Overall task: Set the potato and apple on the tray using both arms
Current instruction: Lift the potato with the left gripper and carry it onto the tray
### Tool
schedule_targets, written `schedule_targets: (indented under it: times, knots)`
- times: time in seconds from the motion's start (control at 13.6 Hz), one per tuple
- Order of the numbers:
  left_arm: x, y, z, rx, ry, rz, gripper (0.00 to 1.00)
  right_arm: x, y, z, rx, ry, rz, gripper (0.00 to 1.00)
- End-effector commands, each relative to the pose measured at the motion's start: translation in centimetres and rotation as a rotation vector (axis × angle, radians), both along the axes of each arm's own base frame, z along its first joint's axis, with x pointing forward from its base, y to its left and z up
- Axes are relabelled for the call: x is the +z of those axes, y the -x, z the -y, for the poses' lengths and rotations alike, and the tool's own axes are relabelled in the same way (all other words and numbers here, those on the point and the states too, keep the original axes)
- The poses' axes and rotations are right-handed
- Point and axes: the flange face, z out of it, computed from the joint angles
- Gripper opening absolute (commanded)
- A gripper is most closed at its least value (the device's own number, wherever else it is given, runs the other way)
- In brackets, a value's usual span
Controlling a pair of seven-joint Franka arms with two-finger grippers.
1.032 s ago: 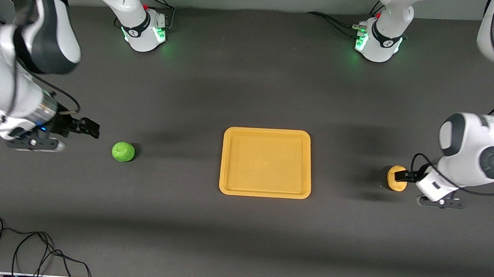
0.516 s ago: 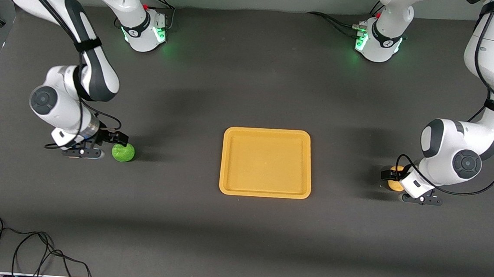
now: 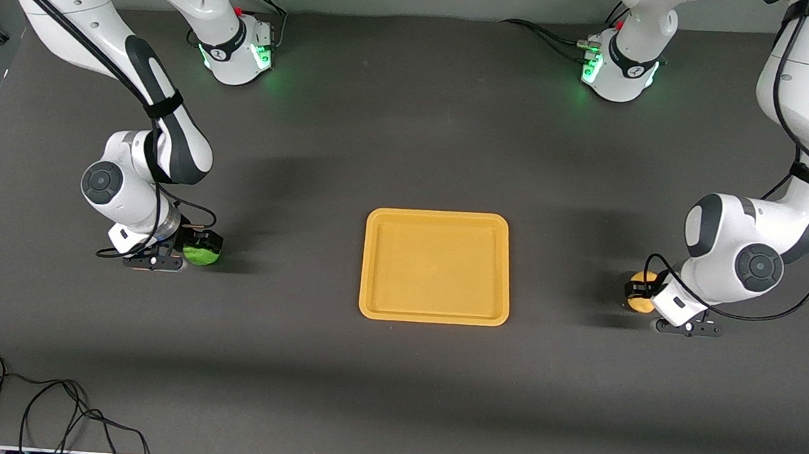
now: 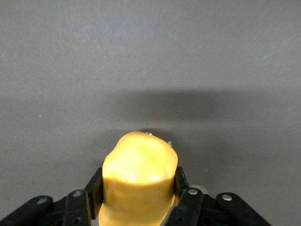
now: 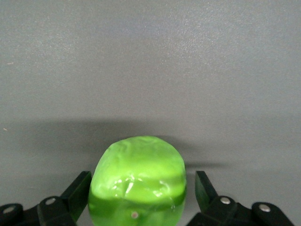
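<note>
- right gripper (image 3: pixel 198 247) has dropped onto the apple (image 3: pixel 200 254) since a second ago, near the table's right-arm edge. fingers straddle it with gaps either side in the right wrist view (image 5: pixel 136 214), so open, not gripping yet.
- left gripper (image 3: pixel 636 292) has settled lower on the potato (image 3: pixel 640 299), near the left-arm edge. fingers (image 4: pixel 95 184) press both flanks: closed on it.
- tray (image 3: pixel 433 314) mid-table, nothing on it.
- read: left looks ready to lift; right must close first. both items on the table, nothing placed yet.
</note>
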Motion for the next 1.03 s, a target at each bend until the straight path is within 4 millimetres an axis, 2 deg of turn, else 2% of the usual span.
schedule_targets:
  times: [0.0,0.15,0.29,0.44,0.52,0.59,0.74,0.81,0.96]
  knots:
    - [6.8,0.3,6.1,0.071,-0.056,0.008,0.33,1.1,-0.6,0.1,-0.017,0.001,0.025,0.6]
    - [10.5,0.9,13.6,0.157,-0.118,-0.074,0.33,2.9,-0.8,-0.2,-0.016,0.0,0.032,0.4]
    - [11.5,2.3,20.6,0.207,-0.132,-0.075,0.33,5.1,-1.2,-0.4,-0.017,0.0,0.018,0.31]
    - [10.2,4.1,26.9,0.234,-0.109,-0.049,0.34,8.7,-1.9,-0.5,-0.024,0.002,-0.017,0.31]
    - [9.4,4.6,29.3,0.257,-0.079,-0.019,0.34,10.6,-2.3,-1.0,-0.055,0.003,-0.051,0.31]
    - [7.5,5.0,31.4,0.269,-0.053,-0.003,0.34,12.4,-2.9,-1.9,-0.066,0.007,-0.082,0.31]
    - [4.0,4.5,32.5,0.272,0.002,0.025,0.34,15.4,-4.1,-5.4,-0.071,0.012,-0.085,0.31]
    - [2.8,4.3,32.6,0.275,0.017,0.03,0.34,16.0,-4.6,-6.8,-0.1,0.012,-0.072,0.31]
    - [2.3,4.4,32.7,0.276,0.017,0.024,0.34,16.9,-5.5,-10.4,-0.099,0.007,-0.043,0.3]
